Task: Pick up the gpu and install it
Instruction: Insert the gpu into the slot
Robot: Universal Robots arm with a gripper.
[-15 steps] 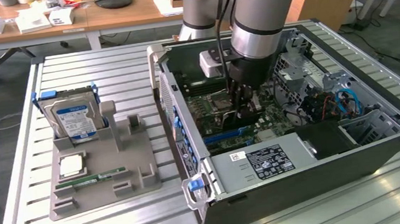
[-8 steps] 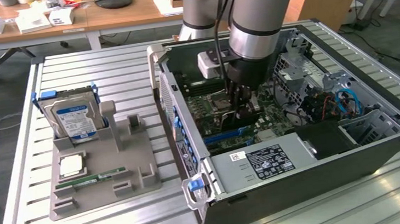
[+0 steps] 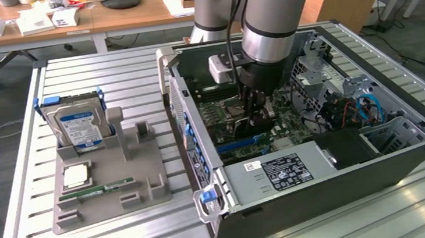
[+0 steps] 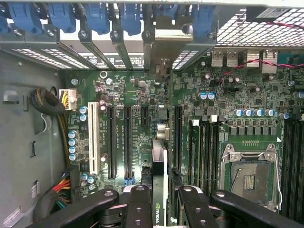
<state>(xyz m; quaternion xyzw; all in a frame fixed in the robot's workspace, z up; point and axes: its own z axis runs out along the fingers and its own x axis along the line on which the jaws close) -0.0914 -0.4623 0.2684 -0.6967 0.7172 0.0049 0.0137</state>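
Observation:
My gripper (image 3: pixel 256 113) is down inside the open computer case (image 3: pixel 403 153), just above the motherboard (image 3: pixel 233 126). In the wrist view my gripper (image 4: pixel 161 209) is shut on the gpu (image 4: pixel 159 161). The card shows edge-on, thin and dark, with a green logo patch between the black fingers (image 4: pixel 137 204). Its silvery bracket end (image 4: pixel 161 45) reaches the row of rear slot covers. The card runs along the motherboard between the long black expansion slots (image 4: pixel 128 142). Whether it sits in a slot I cannot tell.
A grey parts tray (image 3: pixel 144 178) lies at the exterior view's left, carrying a hard drive (image 3: pixel 77 126), a processor (image 3: pixel 76 176) and a green memory stick (image 3: pixel 95 190). Inside the case are the power supply (image 3: pixel 276 174), the open CPU socket (image 4: pixel 249 171), memory slots (image 4: pixel 209 147) and cable bundles (image 4: pixel 47 102).

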